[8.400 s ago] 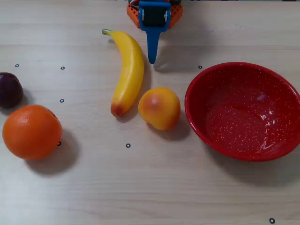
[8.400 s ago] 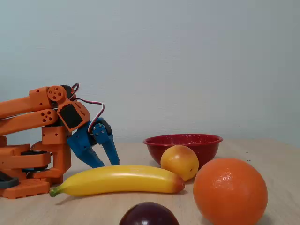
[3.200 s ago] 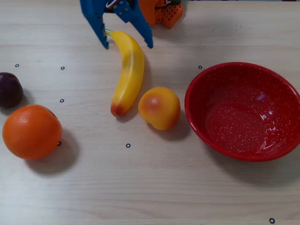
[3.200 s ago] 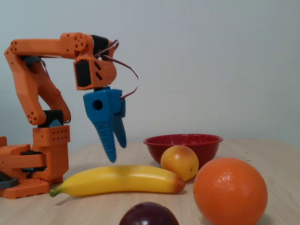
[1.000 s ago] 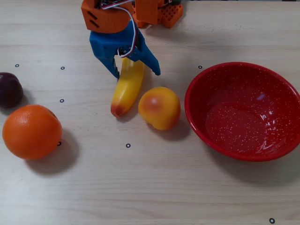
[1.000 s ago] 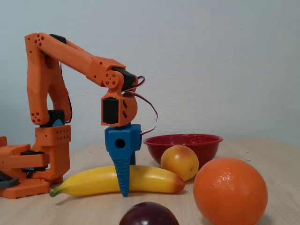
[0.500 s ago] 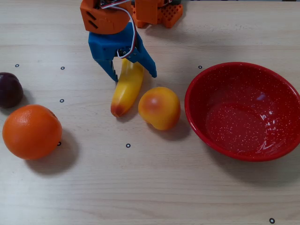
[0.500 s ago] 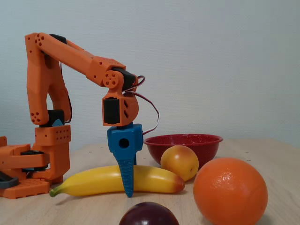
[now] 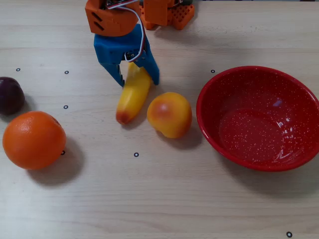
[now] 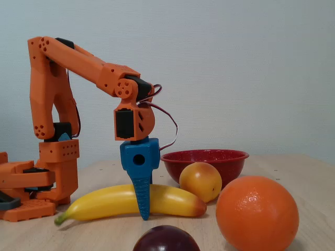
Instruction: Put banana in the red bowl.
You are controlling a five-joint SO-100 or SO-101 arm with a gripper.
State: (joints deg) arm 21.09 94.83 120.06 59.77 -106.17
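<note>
The yellow banana (image 9: pixel 132 99) lies on the wooden table left of centre in the overhead view, its orange-red end toward the camera edge and its stem end under the gripper. It also shows in the fixed view (image 10: pixel 104 201). My blue-fingered gripper (image 9: pixel 138 79) is lowered over the banana's upper half, with one finger on each side and the tips at table level (image 10: pixel 144 208). The jaws stand slightly apart around the banana, which rests on the table. The red speckled bowl (image 9: pixel 224 94) stands empty at the right, and it shows behind the fruit in the fixed view (image 10: pixel 209 157).
A round yellow-orange peach-like fruit (image 9: pixel 169 114) sits between the banana and the bowl. A large orange (image 9: pixel 34 139) and a dark plum (image 9: pixel 10 94) lie at the left. The orange arm base (image 9: pixel 164 12) is at the top edge.
</note>
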